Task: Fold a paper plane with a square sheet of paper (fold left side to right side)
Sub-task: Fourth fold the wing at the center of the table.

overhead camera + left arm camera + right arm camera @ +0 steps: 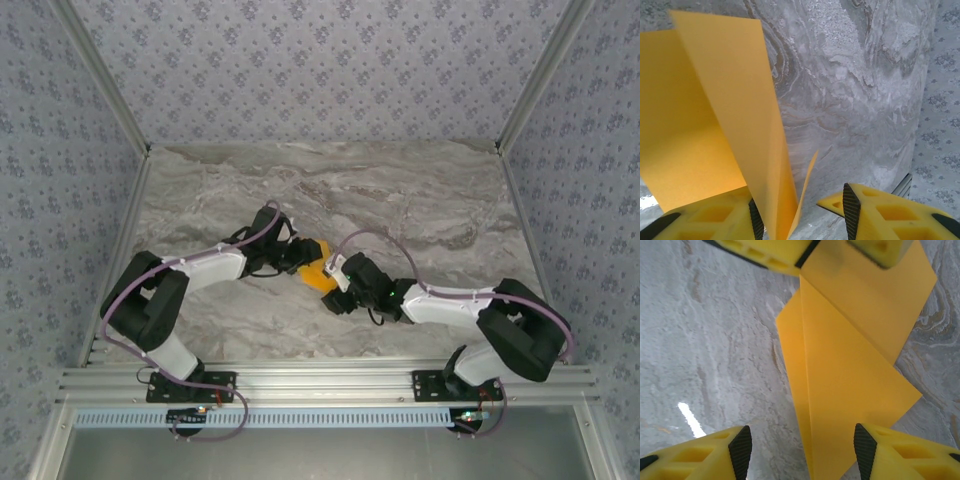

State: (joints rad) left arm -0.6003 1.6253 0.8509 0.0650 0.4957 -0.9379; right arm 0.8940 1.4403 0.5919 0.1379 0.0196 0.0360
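Plainly early days: the paper [850, 375], on the counter [420, 200] between both tools, carries a long fold with one flap standing up. The left tool [800, 212] gapes, the flap beside one pad [756, 222], unpinched; the right tool [799, 445] gapes too, straddling the paper. Nose and wings look undone.

Folded orange sheet [850, 390] (perhaps partly lifted)

We're looking into a robotics lab test cell: left arm [170, 290] and right arm [480, 315] bolted to an aluminium rail [320, 378] along a marble-look bench [430, 200], with metal frame posts [100, 70] and patterned wall panels [320, 60] boxing it in.
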